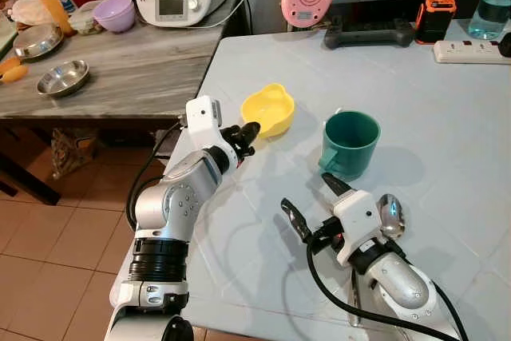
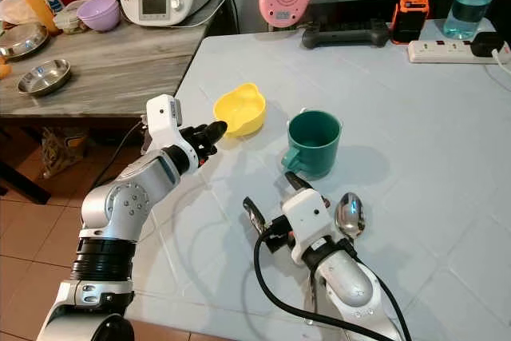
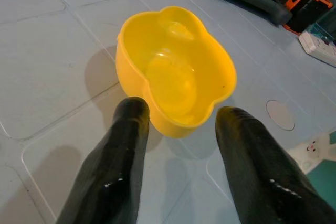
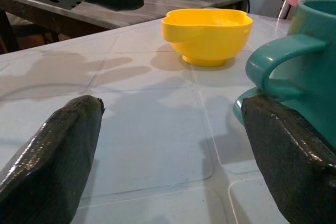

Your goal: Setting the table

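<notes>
Yellow lobed bowl, glossy, upright, beside green mug

spoon handle hidden — behind right arm, teal mug cropped

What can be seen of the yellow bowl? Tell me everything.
The yellow bowl looks like glossy plastic, with a wavy, lobed rim. It stands upright and empty on the pale table, left of the green mug and apart from it. The left gripper is open just short of its rim, not touching.
</notes>
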Motion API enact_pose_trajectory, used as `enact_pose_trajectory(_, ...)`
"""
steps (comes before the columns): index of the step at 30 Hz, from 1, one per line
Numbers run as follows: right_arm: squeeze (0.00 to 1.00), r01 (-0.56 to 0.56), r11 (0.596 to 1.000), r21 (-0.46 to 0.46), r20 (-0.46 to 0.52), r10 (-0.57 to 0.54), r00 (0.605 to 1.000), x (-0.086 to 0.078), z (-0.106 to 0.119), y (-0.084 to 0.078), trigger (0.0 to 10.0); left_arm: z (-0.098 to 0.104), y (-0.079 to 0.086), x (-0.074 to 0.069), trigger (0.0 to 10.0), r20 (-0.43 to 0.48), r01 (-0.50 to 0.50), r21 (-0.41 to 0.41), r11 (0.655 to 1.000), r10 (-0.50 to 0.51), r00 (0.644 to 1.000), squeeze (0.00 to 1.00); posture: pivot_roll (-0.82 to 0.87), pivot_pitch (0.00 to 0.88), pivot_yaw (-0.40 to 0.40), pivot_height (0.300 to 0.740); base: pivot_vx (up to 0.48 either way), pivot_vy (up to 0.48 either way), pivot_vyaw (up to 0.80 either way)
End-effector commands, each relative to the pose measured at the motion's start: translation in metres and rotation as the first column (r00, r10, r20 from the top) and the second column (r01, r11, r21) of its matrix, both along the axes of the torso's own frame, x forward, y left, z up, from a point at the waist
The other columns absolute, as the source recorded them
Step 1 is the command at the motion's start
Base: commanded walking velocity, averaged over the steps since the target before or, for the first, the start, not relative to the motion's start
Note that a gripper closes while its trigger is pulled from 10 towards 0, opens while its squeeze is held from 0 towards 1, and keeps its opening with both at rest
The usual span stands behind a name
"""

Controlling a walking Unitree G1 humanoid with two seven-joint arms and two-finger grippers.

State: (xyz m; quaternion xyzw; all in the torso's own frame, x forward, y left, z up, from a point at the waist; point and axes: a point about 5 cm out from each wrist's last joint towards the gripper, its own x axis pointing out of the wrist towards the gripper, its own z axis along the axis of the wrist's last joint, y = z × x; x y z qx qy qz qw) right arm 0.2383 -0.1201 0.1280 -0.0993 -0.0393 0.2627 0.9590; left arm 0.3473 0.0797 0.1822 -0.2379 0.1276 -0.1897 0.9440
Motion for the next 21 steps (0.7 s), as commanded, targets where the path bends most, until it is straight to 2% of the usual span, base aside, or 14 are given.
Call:
enact_pose_trajectory(1,0.00,-0.030,1.000,0.008,0.005,0.030,1.000,-0.001,0.000,0.006,10.0,-0.003,0.004,0.001,10.0,-0.008,-0.024,0.026,0.999,0.024,1.000,1.00,-0.22,0.117,0.163,0.740,0.000,0.000,0.00)
enact_pose_trajectory(8,0.00,-0.027,1.000,0.011,0.007,0.027,1.000,-0.001,0.000,0.007,10.0,0.001,-0.001,0.005,10.0,-0.023,-0.031,-0.001,1.000,0.031,0.999,1.00,-0.22,0.118,0.171,0.740,0.000,0.000,0.00)
enact_pose_trajectory(10,0.00,-0.025,1.000,0.012,0.007,0.025,1.000,-0.001,0.000,0.007,10.0,-0.001,-0.002,0.007,10.0,-0.030,-0.044,0.014,0.999,0.044,0.999,1.00,-0.22,0.118,0.171,0.740,0.000,0.000,0.00)
enact_pose_trajectory(11,0.00,-0.024,1.000,0.012,0.007,0.024,1.000,-0.001,0.000,0.007,10.0,-0.002,-0.003,0.009,10.0,-0.040,-0.054,0.020,0.998,0.054,0.998,1.00,-0.22,0.118,0.171,0.740,0.000,0.000,0.00)
enact_pose_trajectory(13,0.00,-0.023,1.000,0.012,0.009,0.022,1.000,-0.001,0.000,0.007,10.0,-0.006,-0.005,0.011,10.0,-0.090,-0.079,-0.020,0.997,0.077,0.993,1.00,-0.22,0.118,0.171,0.740,0.000,0.000,0.00)
enact_pose_trajectory(16,0.00,-0.024,1.000,0.008,0.015,0.024,1.000,-0.001,0.001,0.007,10.0,-0.007,-0.004,0.012,10.0,-0.078,-0.090,0.016,0.996,0.091,0.993,1.00,-0.23,0.120,0.172,0.740,0.000,0.000,0.00)
enact_pose_trajectory(19,0.00,-0.018,1.000,0.004,0.025,0.018,1.000,-0.001,0.002,0.007,10.0,-0.007,0.004,0.015,10.0,-0.038,-0.140,0.057,0.989,0.142,0.989,1.00,-0.23,0.120,0.171,0.740,0.000,0.000,0.00)
enact_pose_trajectory(20,0.00,-0.018,1.000,0.005,0.025,0.018,1.000,-0.001,0.002,0.006,10.0,-0.008,0.005,0.015,10.0,-0.036,-0.142,0.060,0.988,0.144,0.989,1.00,-0.23,0.119,0.170,0.740,0.000,0.000,0.00)
enact_pose_trajectory(21,0.00,-0.018,1.000,0.005,0.024,0.018,1.000,-0.001,0.002,0.006,10.0,-0.013,0.007,0.015,10.0,-0.071,-0.146,0.052,0.988,0.150,0.986,1.00,-0.23,0.119,0.170,0.740,0.000,0.000,0.00)
